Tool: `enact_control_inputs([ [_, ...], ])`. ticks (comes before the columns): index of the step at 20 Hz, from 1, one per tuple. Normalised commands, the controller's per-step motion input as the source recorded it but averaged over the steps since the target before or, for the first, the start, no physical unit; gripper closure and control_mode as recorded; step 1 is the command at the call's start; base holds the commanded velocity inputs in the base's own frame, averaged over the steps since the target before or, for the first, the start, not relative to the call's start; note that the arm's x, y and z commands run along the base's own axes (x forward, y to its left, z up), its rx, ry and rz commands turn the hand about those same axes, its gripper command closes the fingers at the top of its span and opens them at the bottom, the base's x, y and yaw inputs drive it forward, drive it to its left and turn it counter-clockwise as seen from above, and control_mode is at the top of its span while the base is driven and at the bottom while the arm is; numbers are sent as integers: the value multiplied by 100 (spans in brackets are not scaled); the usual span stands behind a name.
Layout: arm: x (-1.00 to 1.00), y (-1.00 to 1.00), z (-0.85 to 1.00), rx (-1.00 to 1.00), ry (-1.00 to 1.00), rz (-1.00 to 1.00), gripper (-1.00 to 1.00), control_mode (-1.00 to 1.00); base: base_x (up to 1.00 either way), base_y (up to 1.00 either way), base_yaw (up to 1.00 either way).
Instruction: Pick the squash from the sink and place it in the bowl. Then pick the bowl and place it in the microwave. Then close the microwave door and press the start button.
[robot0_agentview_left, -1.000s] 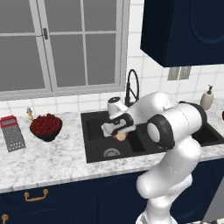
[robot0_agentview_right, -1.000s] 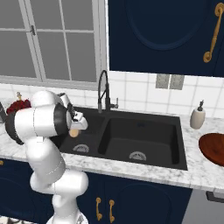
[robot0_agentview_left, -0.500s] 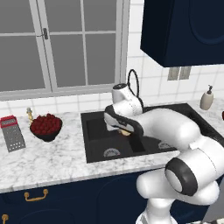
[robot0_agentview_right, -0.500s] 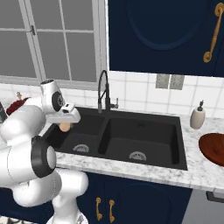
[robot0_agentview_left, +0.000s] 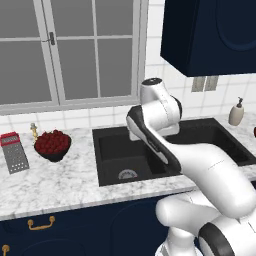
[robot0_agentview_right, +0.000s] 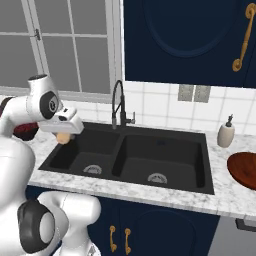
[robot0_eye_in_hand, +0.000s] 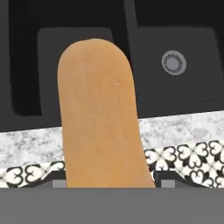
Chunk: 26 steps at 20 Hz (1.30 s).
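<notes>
Pincer (robot0_agentview_right: 63, 136) w/ squash (robot0_eye_in_hand: 98, 118) now higher above sink (robot0_agentview_right: 165, 165).

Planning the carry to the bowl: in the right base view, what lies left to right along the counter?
Gripper holding the squash → faucet → sink right basin → soap dispenser → bowl.

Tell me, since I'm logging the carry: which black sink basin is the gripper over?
The left basin, window-side, away from the reddish-brown bowl; the gripper holds the tan squash there.
</notes>
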Motion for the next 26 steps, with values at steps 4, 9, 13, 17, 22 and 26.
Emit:
enact_control_inputs([
  [4, -65, -65, 43, -5, 0, -10, 100, -100, 0, 0, 0],
  [9, -43, -65, 3, -16, 0, -15, 100, -100, 0, 0, 0],
  [13, -13, 5, 1, -4, 0, -3, 100, -100, 0, 0, 0],
  [17, -27, 1, 5, 2, 0, 0, 100, -100, 0, 0, 0],
  [22, 0, 0, 0, 0, 0, 0, 100, 100, -41, -83, -1],
  [26, 0, 0, 0, 0, 0, 0, 100, 100, 2, -100, -1],
])
